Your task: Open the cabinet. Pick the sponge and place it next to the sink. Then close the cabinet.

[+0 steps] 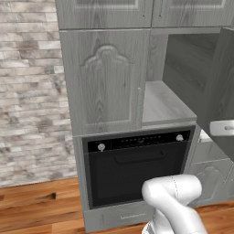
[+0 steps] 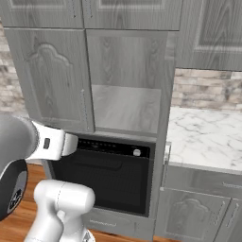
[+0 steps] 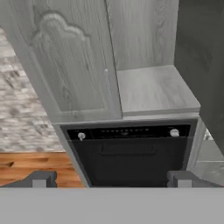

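Brick-walled kitchen: cabinet [image 1: 106,82] right door swung open, visible shelf [image 3: 155,89] bare, sponge not located; end effector [image 3: 113,178] spread, holding nothing; pick, place, close remain.

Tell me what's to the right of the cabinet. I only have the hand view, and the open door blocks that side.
Observer: A white marble counter starts right beside the cabinet.
Operator: What's behind that counter?
Observer: A brick wall, with a grey upper cabinet hanging above it.
Operator: And under the oven? My view cuts off there.
Observer: A light-grey drawer front sits directly below the oven, just above the wooden floor.
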### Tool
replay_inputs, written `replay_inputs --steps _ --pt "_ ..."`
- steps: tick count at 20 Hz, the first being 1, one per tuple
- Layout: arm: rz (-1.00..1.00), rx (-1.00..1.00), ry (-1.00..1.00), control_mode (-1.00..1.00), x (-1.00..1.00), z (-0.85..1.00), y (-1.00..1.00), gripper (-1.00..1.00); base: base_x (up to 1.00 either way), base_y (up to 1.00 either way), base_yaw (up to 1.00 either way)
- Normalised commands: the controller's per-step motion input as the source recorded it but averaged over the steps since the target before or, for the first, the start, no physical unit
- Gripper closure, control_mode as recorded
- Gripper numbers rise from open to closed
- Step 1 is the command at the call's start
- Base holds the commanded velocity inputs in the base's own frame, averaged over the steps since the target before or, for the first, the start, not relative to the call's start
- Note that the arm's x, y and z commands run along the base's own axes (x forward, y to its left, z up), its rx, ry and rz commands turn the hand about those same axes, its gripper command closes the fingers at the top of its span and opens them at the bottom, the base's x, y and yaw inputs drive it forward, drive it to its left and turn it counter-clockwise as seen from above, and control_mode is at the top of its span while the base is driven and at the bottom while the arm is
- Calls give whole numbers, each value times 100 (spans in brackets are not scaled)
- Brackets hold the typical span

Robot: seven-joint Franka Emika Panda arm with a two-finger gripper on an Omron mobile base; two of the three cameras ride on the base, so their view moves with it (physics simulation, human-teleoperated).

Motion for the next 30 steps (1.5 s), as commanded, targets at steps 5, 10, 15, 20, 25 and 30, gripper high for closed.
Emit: replay_inputs --steps 5,10,15,20,25,30 --pt "0 -17 26 -100 -38 81 0 -100 0 0 0" --pt "-7 -35 38 -100 -2 35 0 -100 0 0 0" --pt "-18 -28 1 -100 33 -19 -3 -100 0 0 0" --pt "-21 -5 -26 -100 23 -6 -32 -100 0 0 0" --pt "-21 0 -40 -100 0 0 -44 -100 0 0 0" --pt "-11 0 -30 -100 -37 29 -23 -100 0 0 0"
